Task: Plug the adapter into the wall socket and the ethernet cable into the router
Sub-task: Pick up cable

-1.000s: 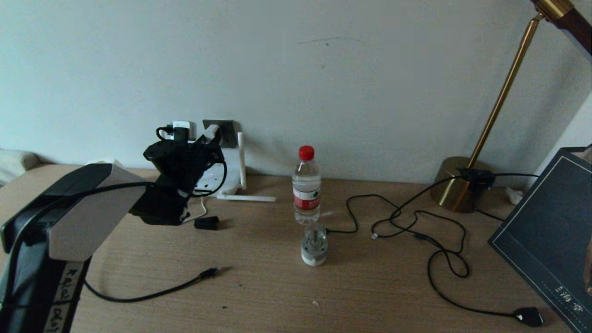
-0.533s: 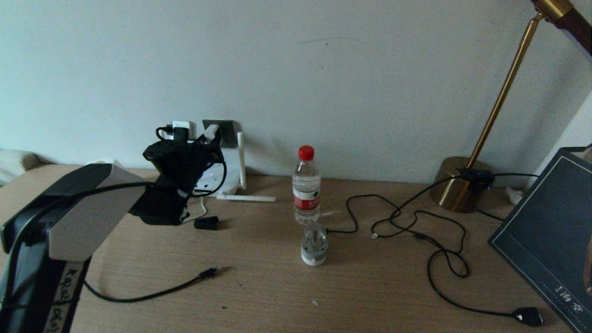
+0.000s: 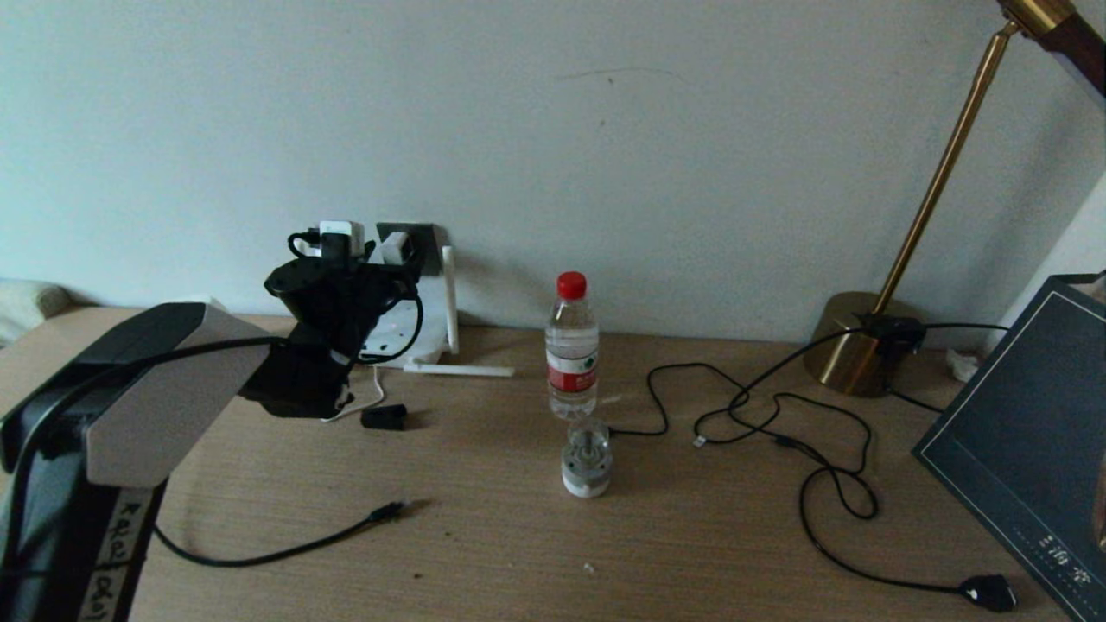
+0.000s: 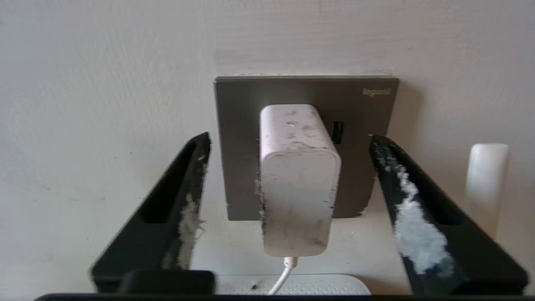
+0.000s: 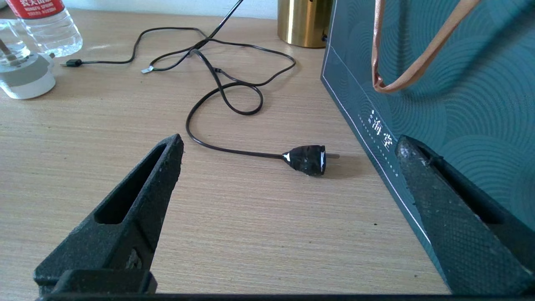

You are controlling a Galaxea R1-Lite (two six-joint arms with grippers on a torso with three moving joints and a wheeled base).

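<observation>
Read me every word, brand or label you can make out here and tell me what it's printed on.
"legrand": faint, on the corner of the wall socket plate, behind the adapter.
Red label on the water bottle: white characters, cut off and too small to read.
Dark green bag: pale Chinese characters along its edge, too blurred to read reliably.

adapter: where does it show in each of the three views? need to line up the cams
Head view: the adapter is small, against the wall socket, just past the left claw, left of centre.
Left wrist view: the adapter fills the centre, on the wall socket, between the open claw fingers, untouched by either.
Right wrist view: not in it; only the open right claw over the table.
Shared landmark: the wall socket, in head and left wrist views.
</observation>
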